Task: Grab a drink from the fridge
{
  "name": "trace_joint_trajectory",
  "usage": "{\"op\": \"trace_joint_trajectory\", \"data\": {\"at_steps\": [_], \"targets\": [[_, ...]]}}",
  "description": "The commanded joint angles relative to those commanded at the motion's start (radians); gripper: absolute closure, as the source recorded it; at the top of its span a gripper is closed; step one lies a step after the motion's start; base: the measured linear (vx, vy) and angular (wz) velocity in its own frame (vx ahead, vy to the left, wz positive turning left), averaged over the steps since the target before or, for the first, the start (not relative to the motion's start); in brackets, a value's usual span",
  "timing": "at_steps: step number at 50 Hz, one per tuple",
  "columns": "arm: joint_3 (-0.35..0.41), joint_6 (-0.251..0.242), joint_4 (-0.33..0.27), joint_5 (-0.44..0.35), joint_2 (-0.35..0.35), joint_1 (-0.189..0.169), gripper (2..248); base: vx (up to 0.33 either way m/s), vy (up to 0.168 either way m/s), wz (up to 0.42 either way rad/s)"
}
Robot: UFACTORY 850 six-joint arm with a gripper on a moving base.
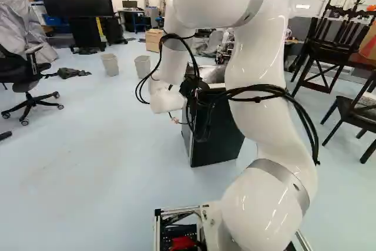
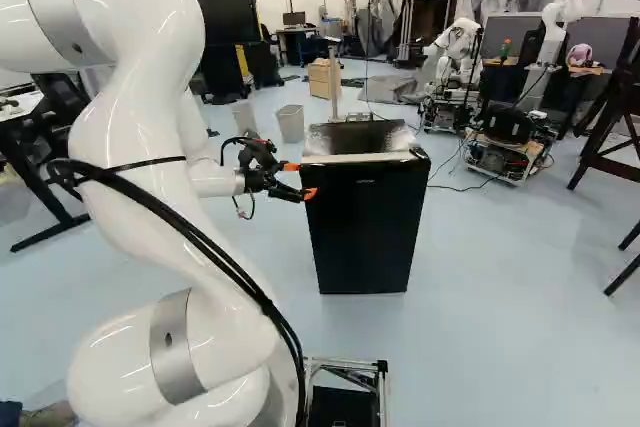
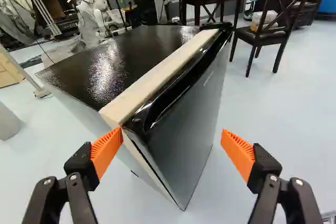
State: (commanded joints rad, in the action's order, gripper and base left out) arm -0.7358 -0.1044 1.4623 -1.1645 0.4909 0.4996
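At the fridge's near upper corner my gripper (image 2: 300, 180) hangs in the right base view, left of the black door. The small black fridge (image 2: 365, 222) stands upright on the floor, its door closed. In the wrist view my gripper (image 3: 171, 145) is open, one orange pad (image 3: 106, 148) close beside the door's corner, the other orange pad (image 3: 238, 153) out in front of the door face. Contact with the corner cannot be told. A recessed handle edge (image 3: 173, 95) runs along the door's top. Nothing is held. Any drink inside is hidden by the door.
Two bins (image 1: 110, 64) and a wooden box (image 2: 322, 78) stand beyond the fridge. Dark chairs (image 3: 270, 24) and a table are off to its right. Another robot (image 2: 458, 52) stands behind it. An office chair (image 1: 26, 80) is at the left of the left base view.
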Motion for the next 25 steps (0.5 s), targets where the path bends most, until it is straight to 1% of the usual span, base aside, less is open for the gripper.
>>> {"op": "trace_joint_trajectory", "data": {"at_steps": [25], "targets": [[-0.001, 0.000, 0.026, 0.000, 0.001, -0.015, 3, 0.000, 0.000, 0.000]]}}
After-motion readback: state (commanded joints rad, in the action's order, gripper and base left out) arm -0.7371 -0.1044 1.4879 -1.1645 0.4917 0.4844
